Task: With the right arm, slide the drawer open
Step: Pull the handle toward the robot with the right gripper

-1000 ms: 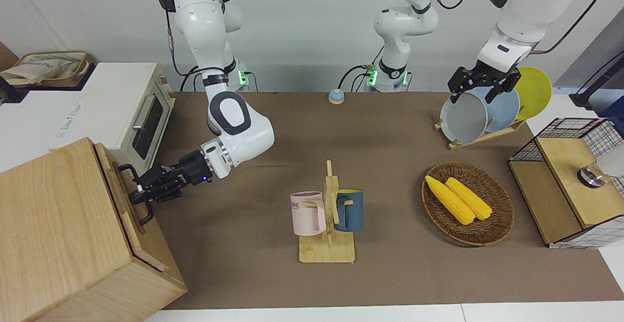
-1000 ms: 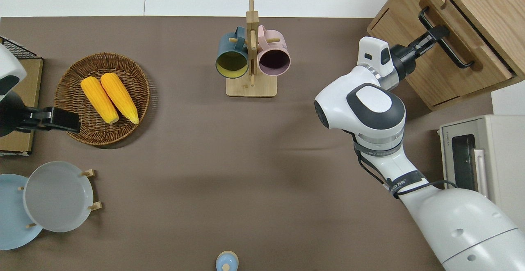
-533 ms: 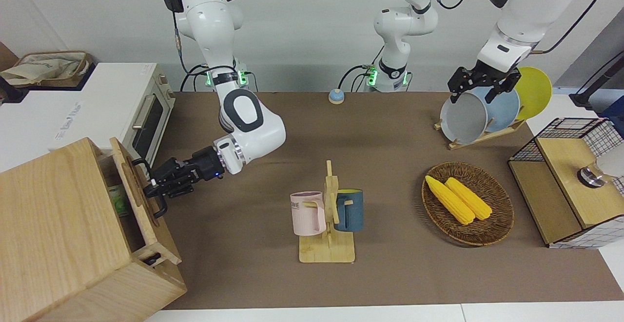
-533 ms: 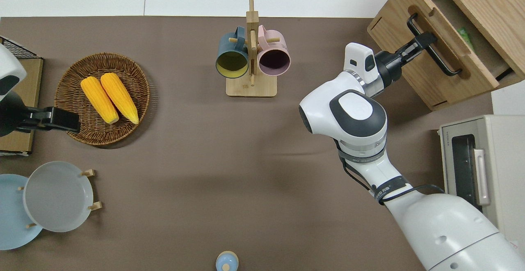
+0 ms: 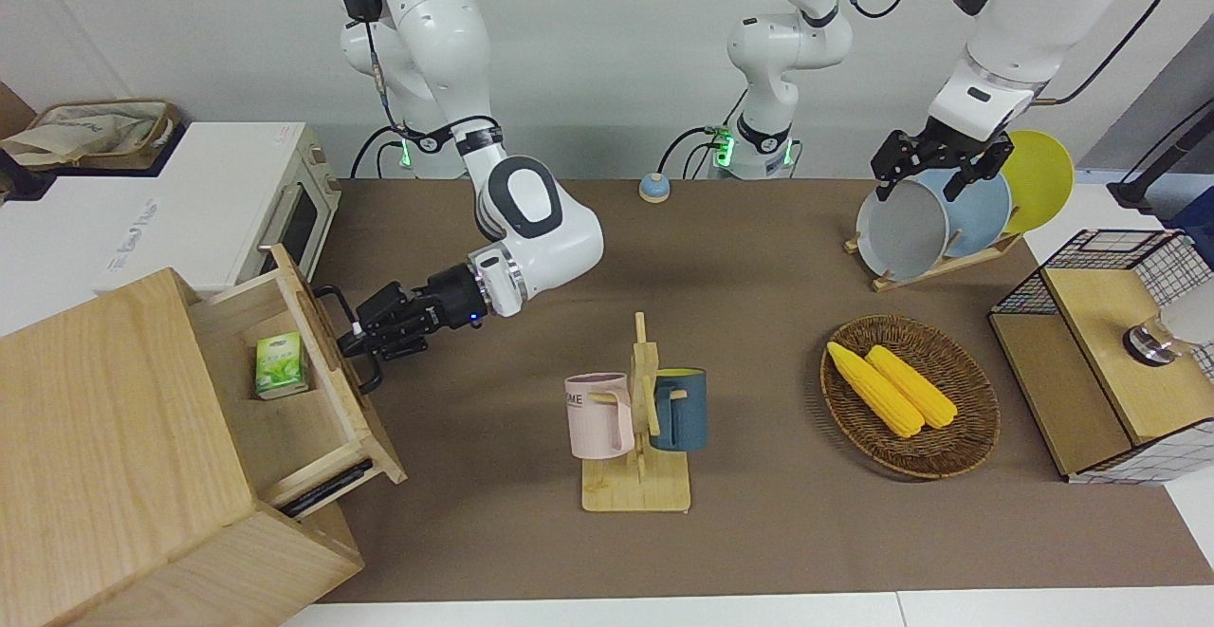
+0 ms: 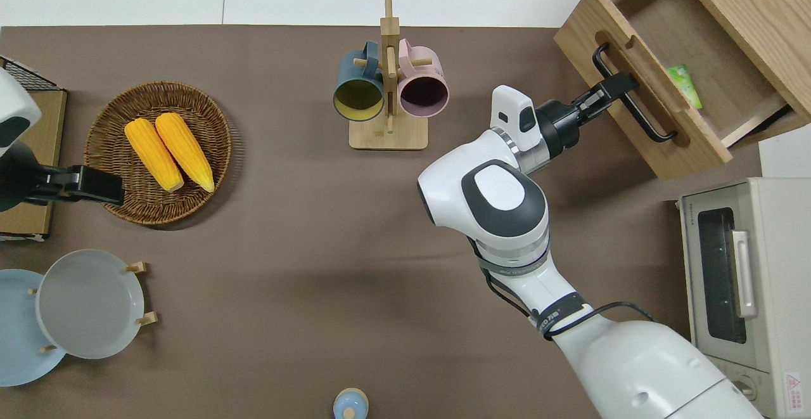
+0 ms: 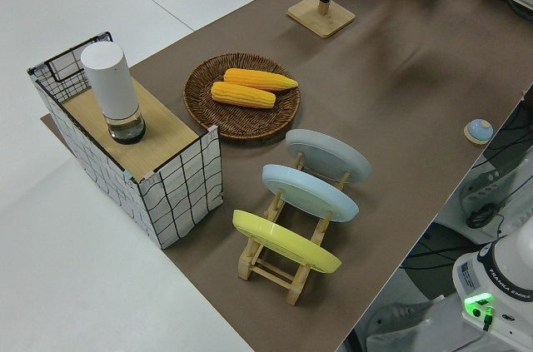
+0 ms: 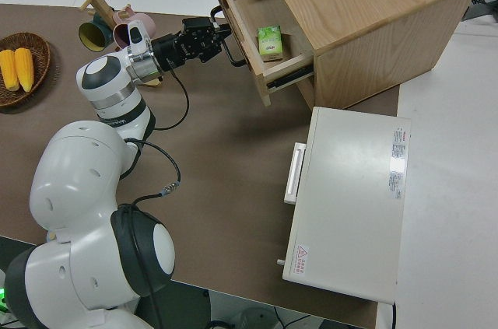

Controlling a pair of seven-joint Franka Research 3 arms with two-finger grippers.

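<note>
Overhead view shows a brown mat covering the table, with bare white tabletop along the edge farthest from the robots and a plain pale wall by the arm bases in the front view. At the right arm's end stands a large pale wooden cabinet, and its drawer is pulled well out, with a small green carton lying inside. The right pincer is clenched on the drawer's black bar handle, with the right arm stretched low across the mat toward it. A white toaster oven sits nearer to the robots than the cabinet. Near the middle of the mat a wooden mug stand carries a blue mug and a pink mug. Toward the left arm's end are a wicker basket with two corn cobs, a plate rack, and a wire-framed wooden box. The left arm is parked; whether the left pincer is released or clenched cannot be told.
</note>
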